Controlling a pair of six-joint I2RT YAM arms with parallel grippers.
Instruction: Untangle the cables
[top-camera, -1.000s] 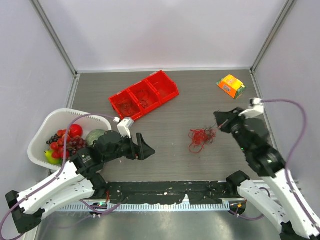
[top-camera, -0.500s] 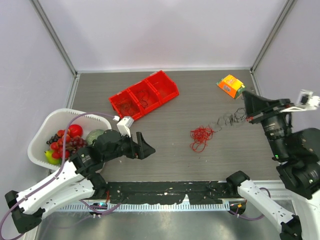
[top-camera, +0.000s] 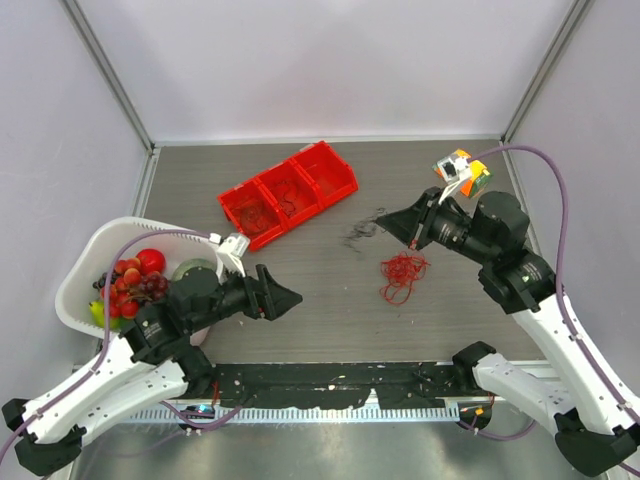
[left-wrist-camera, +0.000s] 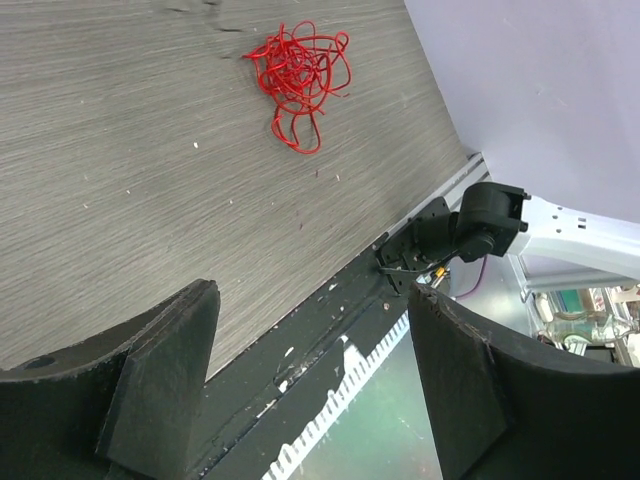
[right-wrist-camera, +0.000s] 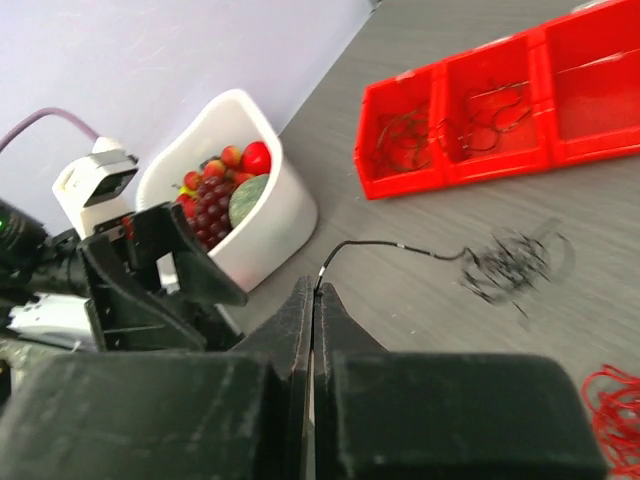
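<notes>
A red cable clump (top-camera: 402, 275) lies on the table mid-right, also in the left wrist view (left-wrist-camera: 298, 75) and at the right wrist view's corner (right-wrist-camera: 615, 400). My right gripper (top-camera: 407, 222) is shut on the end of a thin dark cable (right-wrist-camera: 318, 283). That cable's scribbly clump (top-camera: 360, 231) trails left of the tips, blurred, over the table (right-wrist-camera: 515, 265). It is apart from the red clump. My left gripper (top-camera: 287, 297) stands open and empty left of the red clump, its fingers (left-wrist-camera: 160, 370) wide apart.
A red three-compartment bin (top-camera: 288, 190) with dark wires in it (right-wrist-camera: 410, 140) sits at the back, beyond the dark clump. A white fruit basket (top-camera: 80, 265) stands at the left. An orange box (top-camera: 470, 175) shows behind my right wrist.
My right arm has swung left from the table's right side, dragging the dark cable away from the red clump toward the bin. The left gripper shifted slightly and stays open.
</notes>
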